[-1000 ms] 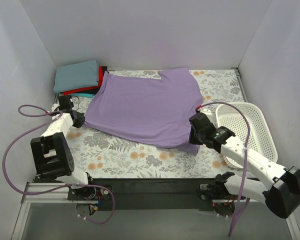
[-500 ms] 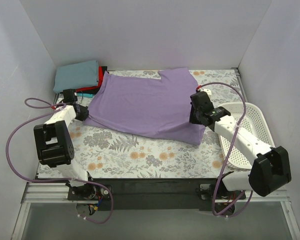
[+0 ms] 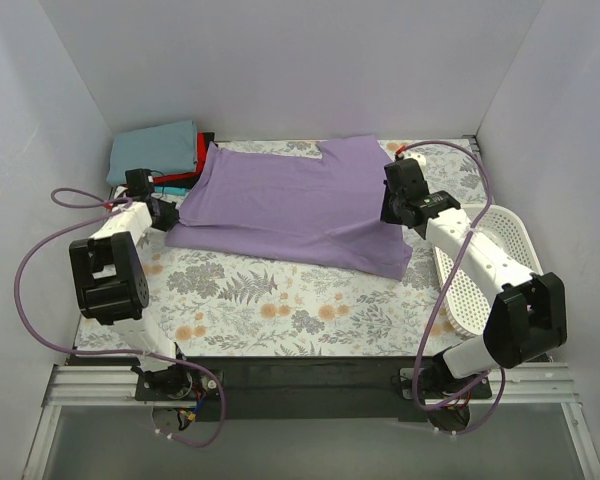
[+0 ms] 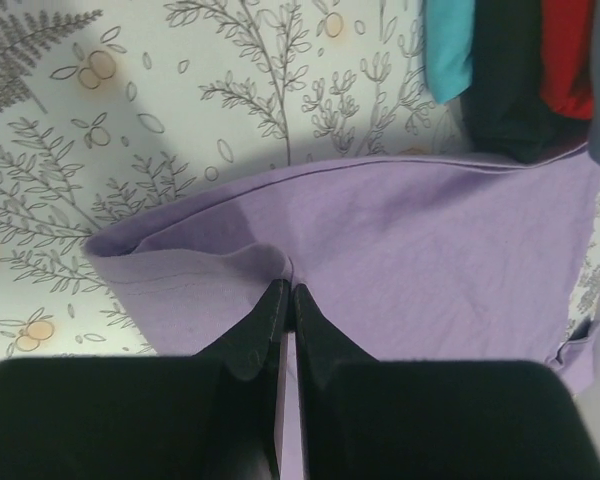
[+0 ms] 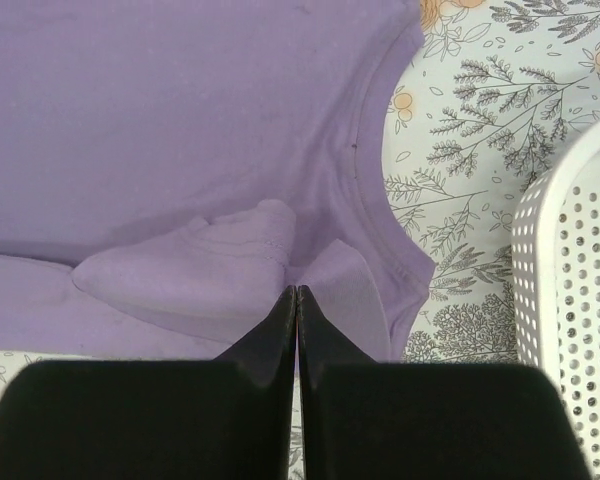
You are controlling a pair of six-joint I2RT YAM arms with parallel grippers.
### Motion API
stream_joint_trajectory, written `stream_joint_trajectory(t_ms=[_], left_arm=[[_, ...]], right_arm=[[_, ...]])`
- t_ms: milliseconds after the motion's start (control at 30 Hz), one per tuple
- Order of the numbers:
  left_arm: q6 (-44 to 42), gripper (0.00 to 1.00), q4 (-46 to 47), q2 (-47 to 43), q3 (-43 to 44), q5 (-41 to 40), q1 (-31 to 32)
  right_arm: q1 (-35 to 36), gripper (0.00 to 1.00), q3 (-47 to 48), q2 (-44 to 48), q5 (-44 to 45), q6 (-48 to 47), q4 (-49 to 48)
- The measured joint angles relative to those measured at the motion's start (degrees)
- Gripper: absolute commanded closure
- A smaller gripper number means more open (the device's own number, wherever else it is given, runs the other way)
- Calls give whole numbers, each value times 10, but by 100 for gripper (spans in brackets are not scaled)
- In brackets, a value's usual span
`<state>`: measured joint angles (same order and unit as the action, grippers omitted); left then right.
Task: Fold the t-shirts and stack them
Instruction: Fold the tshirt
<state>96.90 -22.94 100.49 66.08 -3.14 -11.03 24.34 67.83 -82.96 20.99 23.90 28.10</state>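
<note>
The lavender-purple t-shirt (image 3: 290,205) lies spread on the floral table, its near part folded up over the rest. My left gripper (image 3: 166,212) is shut on the shirt's left edge (image 4: 220,270). My right gripper (image 3: 392,208) is shut on a fold of the shirt (image 5: 230,260) at its right side. Folded shirts sit stacked at the back left: grey-blue (image 3: 155,150) on top, red (image 3: 202,152) and black (image 3: 180,179) under it. In the left wrist view teal (image 4: 448,45), black (image 4: 510,70) and red (image 4: 568,50) folds show beyond the purple cloth.
A white mesh basket (image 3: 490,265) stands at the right, close to my right arm; its wall shows in the right wrist view (image 5: 570,290). White walls close in the back and both sides. Purple cables loop beside both arms.
Both grippers have carried the shirt's near edge toward the back, folding it over the rest. The right arm moved toward the back and rose a little; the left moved slightly back.
</note>
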Motion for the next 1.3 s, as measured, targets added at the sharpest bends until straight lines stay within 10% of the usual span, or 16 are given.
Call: stream_joint_trajectory(t_ms=[1300], left_arm=[[10, 90, 20, 44, 27, 9, 0]], right_arm=[[-23, 99, 101, -122, -16, -49, -43]])
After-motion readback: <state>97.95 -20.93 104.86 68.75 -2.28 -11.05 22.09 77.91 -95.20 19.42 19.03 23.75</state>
